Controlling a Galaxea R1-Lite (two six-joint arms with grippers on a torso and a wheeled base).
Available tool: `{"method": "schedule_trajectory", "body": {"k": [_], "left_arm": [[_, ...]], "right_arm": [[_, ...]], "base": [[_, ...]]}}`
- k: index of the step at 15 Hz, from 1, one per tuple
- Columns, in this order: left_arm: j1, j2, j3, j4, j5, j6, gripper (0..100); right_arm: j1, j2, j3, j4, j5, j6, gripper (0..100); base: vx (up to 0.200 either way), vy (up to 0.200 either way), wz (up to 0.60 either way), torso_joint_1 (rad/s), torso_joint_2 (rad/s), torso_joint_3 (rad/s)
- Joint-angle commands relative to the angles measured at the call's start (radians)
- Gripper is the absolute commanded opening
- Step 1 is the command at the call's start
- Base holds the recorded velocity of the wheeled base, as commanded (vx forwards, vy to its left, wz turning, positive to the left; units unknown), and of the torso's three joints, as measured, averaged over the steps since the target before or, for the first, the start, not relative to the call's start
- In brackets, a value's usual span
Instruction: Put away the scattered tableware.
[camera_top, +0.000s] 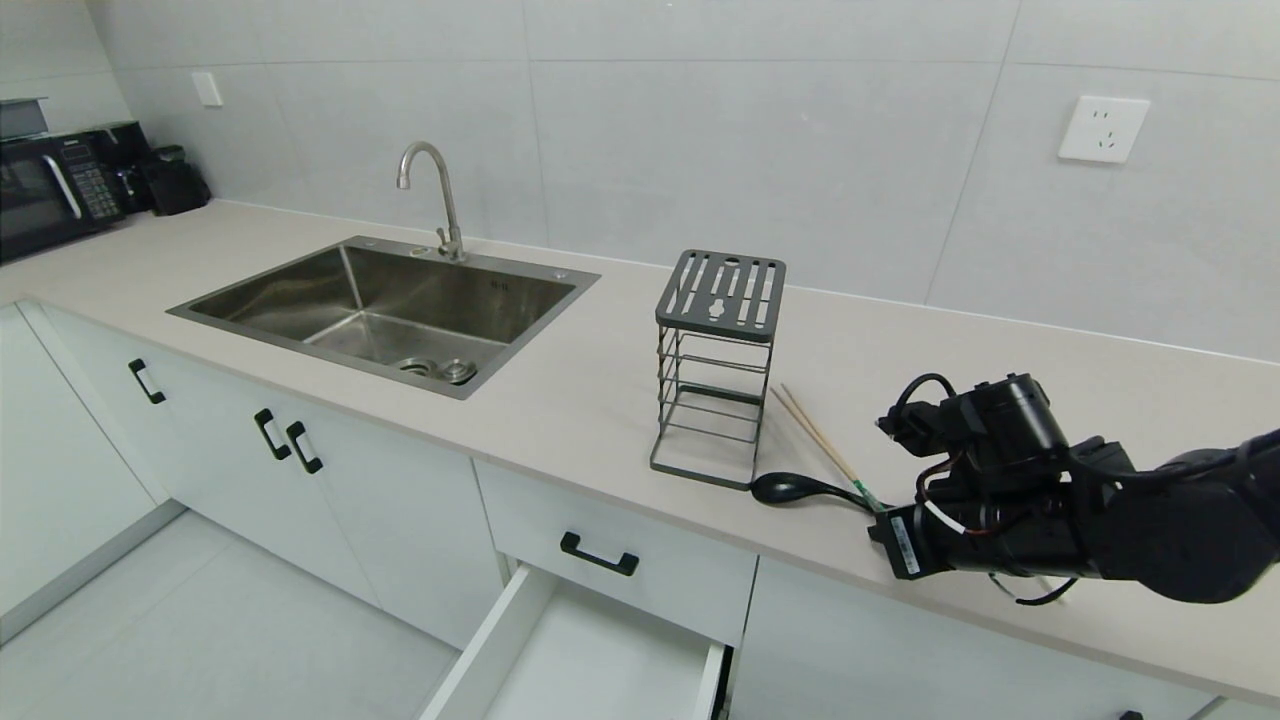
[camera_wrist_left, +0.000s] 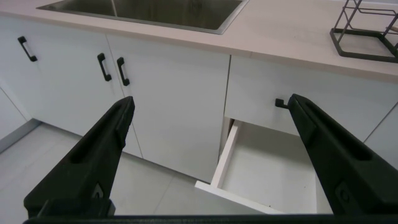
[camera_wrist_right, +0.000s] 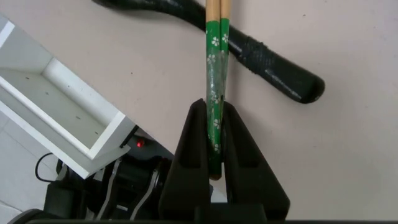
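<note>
A pair of wooden chopsticks (camera_top: 822, 443) with green flowered ends (camera_wrist_right: 216, 62) lies on the countertop (camera_top: 560, 400), right of a dark wire rack (camera_top: 715, 370). My right gripper (camera_wrist_right: 215, 137) is shut on the green ends, close to the counter's front edge (camera_top: 885, 505). A black spoon (camera_top: 790, 488) lies under the chopsticks, its handle (camera_wrist_right: 267, 59) crossing beneath them. My left gripper (camera_wrist_left: 211, 155) hangs open with nothing in it, in front of the white cabinets, above the open drawer (camera_wrist_left: 267, 174).
A steel sink (camera_top: 390, 310) with a tap (camera_top: 435, 195) is set in the counter to the left. Below the rack, a white drawer (camera_top: 580, 650) stands pulled out. A microwave (camera_top: 50, 185) sits at the far left, and the tiled wall carries a socket (camera_top: 1103, 128).
</note>
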Motion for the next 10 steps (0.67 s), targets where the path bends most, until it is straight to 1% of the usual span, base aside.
{"method": "schedule_trajectory", "body": {"k": [1,6,8,9,10], "left_arm": [[0.0,0.001,0.0,0.0,0.0,0.0,100],[0.0,0.001,0.0,0.0,0.0,0.0,100],[0.0,0.001,0.0,0.0,0.0,0.0,100],[0.0,0.001,0.0,0.0,0.0,0.0,100],[0.0,0.001,0.0,0.0,0.0,0.0,100]], "right_arm": [[-0.006,-0.052,0.011,0.0,0.0,0.0,0],[-0.019,-0.172,0.072,0.0,-0.001,-0.001,0],[-0.019,-0.264,0.104,-0.001,-0.012,-0.007,0],[-0.019,-0.361,0.124,-0.01,-0.034,-0.012,0],[-0.019,-0.397,0.129,-0.032,-0.035,-0.012,0]], "base": [[0.0,0.0,0.0,0.0,0.0,0.0],[0.0,0.0,0.0,0.0,0.0,0.0],[0.0,0.0,0.0,0.0,0.0,0.0],[0.0,0.0,0.0,0.0,0.0,0.0],[0.0,0.0,0.0,0.0,0.0,0.0]]}}
